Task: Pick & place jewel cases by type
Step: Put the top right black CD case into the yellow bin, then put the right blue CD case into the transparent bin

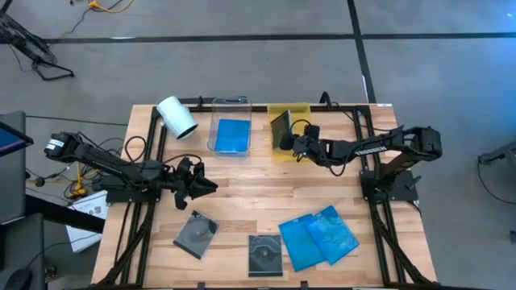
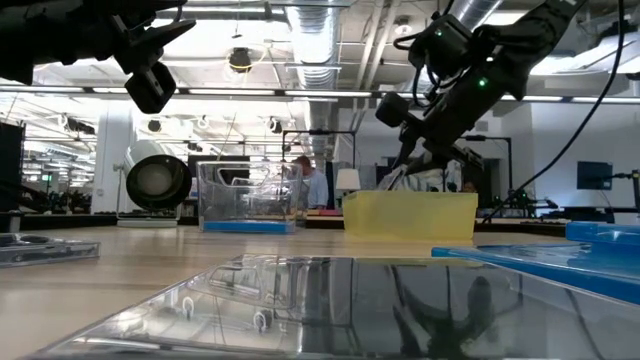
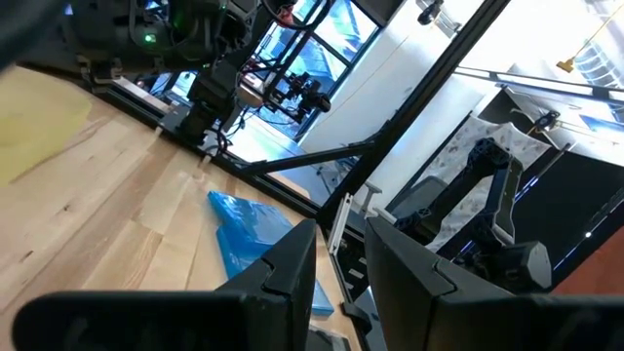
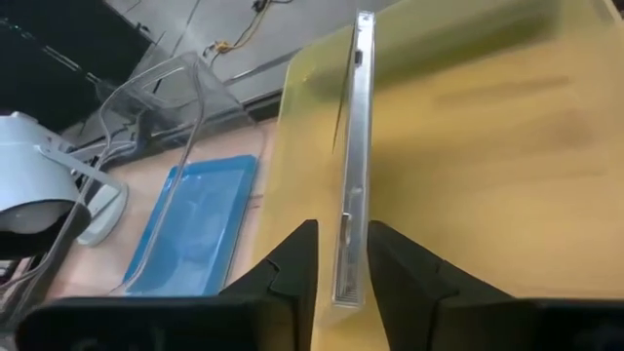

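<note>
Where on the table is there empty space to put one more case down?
Bare wood lies mid-table, between the clear tray and the grey cases at the front. The front right is crowded with two overlapping blue cases. The yellow tray is taken up by an upright case at the right tool.

Bright, even light fell from overhead ceiling lamps. The near jewel case mirrored that glare and blurred; far windows washed out white.
</note>
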You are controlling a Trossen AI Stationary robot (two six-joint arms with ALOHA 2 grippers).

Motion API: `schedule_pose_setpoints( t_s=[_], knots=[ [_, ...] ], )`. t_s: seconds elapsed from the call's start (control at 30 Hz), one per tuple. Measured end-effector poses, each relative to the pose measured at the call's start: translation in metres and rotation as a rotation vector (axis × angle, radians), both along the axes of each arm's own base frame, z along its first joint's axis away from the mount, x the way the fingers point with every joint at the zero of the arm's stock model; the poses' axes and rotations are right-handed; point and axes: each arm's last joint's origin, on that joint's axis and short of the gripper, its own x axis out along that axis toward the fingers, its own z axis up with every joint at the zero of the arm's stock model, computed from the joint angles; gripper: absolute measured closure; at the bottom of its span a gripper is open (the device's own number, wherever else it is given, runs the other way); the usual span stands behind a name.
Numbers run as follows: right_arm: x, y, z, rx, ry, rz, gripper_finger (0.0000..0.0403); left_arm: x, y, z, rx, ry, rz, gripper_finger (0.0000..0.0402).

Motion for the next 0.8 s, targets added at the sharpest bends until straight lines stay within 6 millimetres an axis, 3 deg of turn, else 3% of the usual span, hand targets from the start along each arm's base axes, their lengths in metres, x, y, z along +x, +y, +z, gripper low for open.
schedule_pose_setpoints(
  t_s=[0.37, 0.8],
  knots=[
    [-0.007, 0.003, 0.002, 0.007, 0.045, -0.015, 0.0294, 0.0, 0.0, 0.0, 0.001, 0.001, 0.0, 0.0317],
    [-0.002, 0.001, 0.028, -0.041, 0.206, 0.039, 0.0294, 0.0, 0.0, 0.0, 0.007, 0.004, 0.009, 0.0317]
  ],
)
